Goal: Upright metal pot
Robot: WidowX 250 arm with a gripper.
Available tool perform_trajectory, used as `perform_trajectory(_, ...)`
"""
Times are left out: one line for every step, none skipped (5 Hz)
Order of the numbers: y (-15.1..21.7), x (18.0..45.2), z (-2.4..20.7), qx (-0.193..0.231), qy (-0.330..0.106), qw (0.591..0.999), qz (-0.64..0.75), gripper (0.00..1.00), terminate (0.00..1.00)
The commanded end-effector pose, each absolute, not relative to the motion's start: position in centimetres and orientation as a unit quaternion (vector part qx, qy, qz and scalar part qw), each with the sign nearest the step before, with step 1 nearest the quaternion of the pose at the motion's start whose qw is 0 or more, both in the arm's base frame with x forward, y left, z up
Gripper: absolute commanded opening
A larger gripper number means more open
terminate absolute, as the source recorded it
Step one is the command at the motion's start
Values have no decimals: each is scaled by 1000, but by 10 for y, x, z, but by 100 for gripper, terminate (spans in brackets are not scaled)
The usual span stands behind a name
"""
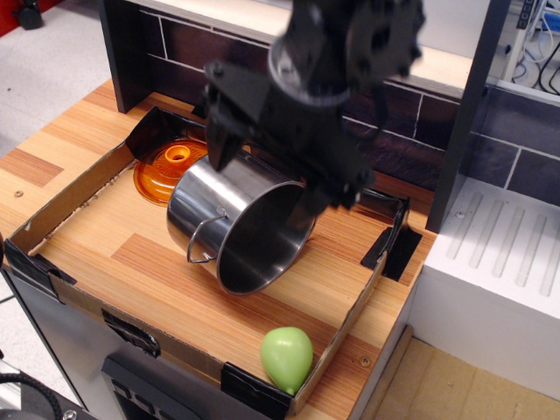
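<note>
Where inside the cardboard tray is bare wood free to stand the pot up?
The widest bare strip lies left and in front of the metal pot, along the tray's near-left wall. A smaller patch lies right of the pot, toward the green fruit. The back is crowded: orange dish and the tool over the pot.

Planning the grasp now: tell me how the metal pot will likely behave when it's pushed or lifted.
The metal pot lies on its side, so its round wall would probably let it roll across the wooden tray floor. Its polished steel looks slippery to pinch. It looks rigid and fairly heavy. The gripper hovers at its upper rim, fingers spread.
</note>
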State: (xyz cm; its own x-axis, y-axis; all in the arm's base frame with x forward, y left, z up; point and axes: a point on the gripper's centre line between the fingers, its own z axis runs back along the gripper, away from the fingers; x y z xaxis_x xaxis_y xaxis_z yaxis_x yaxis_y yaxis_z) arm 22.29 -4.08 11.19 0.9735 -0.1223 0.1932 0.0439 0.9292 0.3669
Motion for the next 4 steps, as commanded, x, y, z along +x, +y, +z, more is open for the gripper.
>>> perform_trajectory(-29,227,96,230,-146,962,-35,100,0)
perform_trajectory(-23,224,89,234,-129,963,-39,100,0)
perform_trajectory(-16,223,87,231,-116,965,-37,100,0)
perform_trajectory(-11,226,84,212,-88,973,-37,100,0)
